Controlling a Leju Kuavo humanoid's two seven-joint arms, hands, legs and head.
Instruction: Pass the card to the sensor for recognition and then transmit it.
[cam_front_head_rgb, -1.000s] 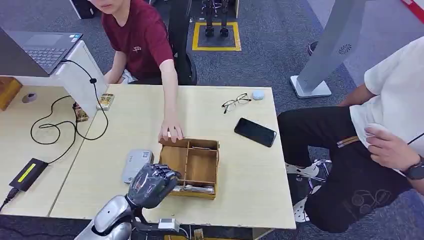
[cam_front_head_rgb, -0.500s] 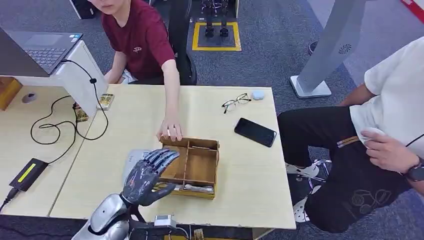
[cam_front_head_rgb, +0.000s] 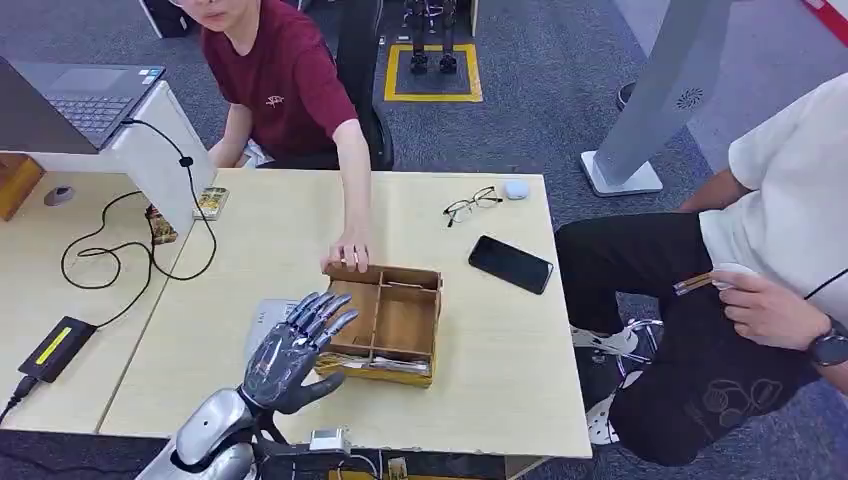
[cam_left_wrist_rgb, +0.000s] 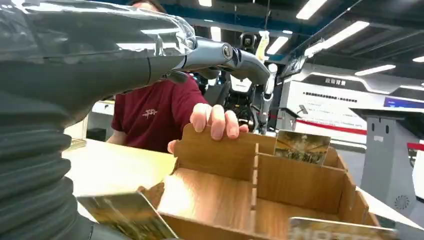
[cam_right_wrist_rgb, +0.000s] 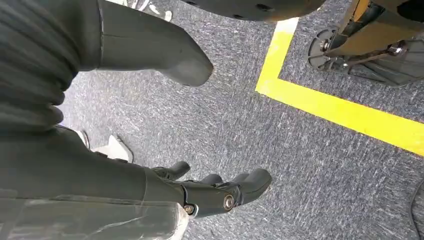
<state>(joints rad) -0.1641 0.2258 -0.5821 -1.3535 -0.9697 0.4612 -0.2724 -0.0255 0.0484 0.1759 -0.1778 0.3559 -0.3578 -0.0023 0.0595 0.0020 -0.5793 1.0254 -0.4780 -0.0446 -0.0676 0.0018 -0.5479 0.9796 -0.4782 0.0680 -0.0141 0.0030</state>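
Fingers (cam_front_head_rgb: 318, 312) of the left hand (cam_front_head_rgb: 290, 350) are spread, holding nothing, above the box's (cam_front_head_rgb: 400, 330) near-left corner. Cards (cam_front_head_rgb: 385, 365) lie in its front slot. Best lower slowly, pinch one card's edge, clear of the person's hand (cam_front_head_rgb: 350, 256).

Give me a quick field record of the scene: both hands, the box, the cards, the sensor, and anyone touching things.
left hand: open, fingers spread, raised over the near left part of the wooden box
right hand: hanging over carpet, holding nothing
cards: lying in the box's near compartment
sensor: grey pad left of the box, partly hidden by the left hand
person's hand: gripping the box's far left rim
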